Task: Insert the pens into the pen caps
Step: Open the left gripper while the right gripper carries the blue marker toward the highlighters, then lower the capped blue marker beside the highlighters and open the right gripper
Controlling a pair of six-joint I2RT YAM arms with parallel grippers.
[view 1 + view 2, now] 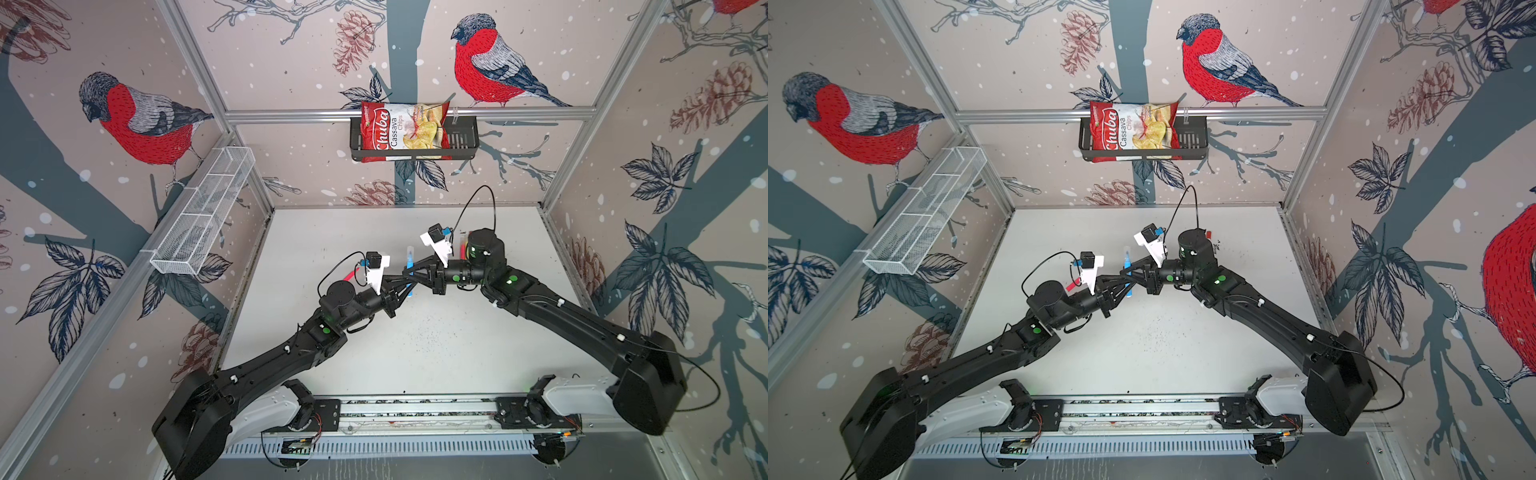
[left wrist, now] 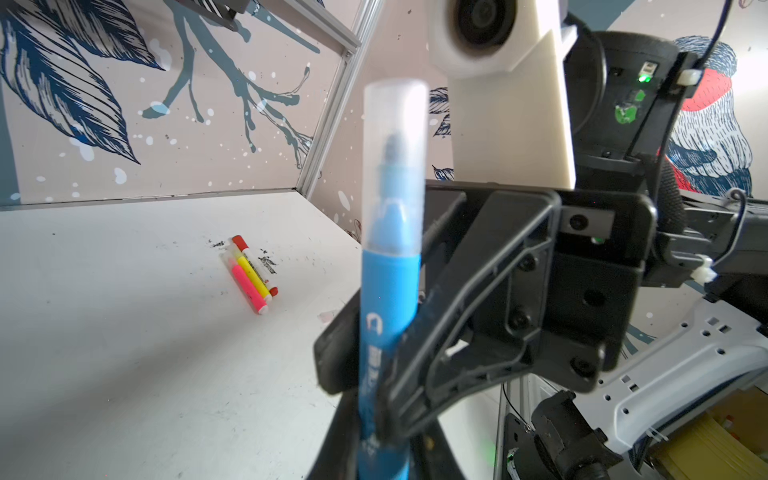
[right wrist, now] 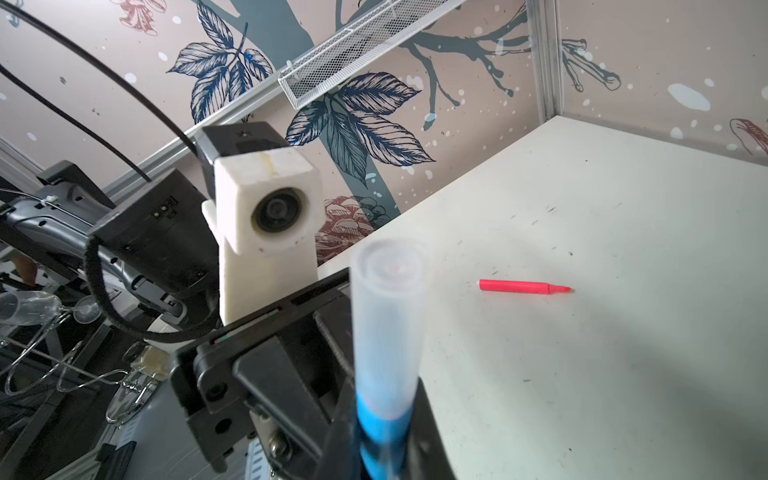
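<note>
A blue pen (image 1: pixel 410 286) stands upright above the table's middle, with a translucent whitish pen cap (image 1: pixel 410 252) seated over its tip. My left gripper (image 1: pixel 409 291) is shut on the pen's lower barrel (image 2: pixel 388 316). My right gripper (image 1: pixel 409 272) is shut on the barrel just under the cap (image 3: pixel 388 316). An uncapped red-pink pen (image 3: pixel 524 286) lies on the table, also showing beside my left wrist (image 1: pixel 351 274). A pink pen (image 2: pixel 247 286), a yellow pen (image 2: pixel 251 272) and a white-barrelled pen with red ends (image 2: pixel 254 259) lie together, capped, near the right arm.
A white wire basket (image 1: pixel 203 212) hangs on the left wall. A black basket (image 1: pixel 461 141) with a chips bag (image 1: pixel 405 129) hangs on the back rail. The white table (image 1: pixel 415 353) is marked with ink specks.
</note>
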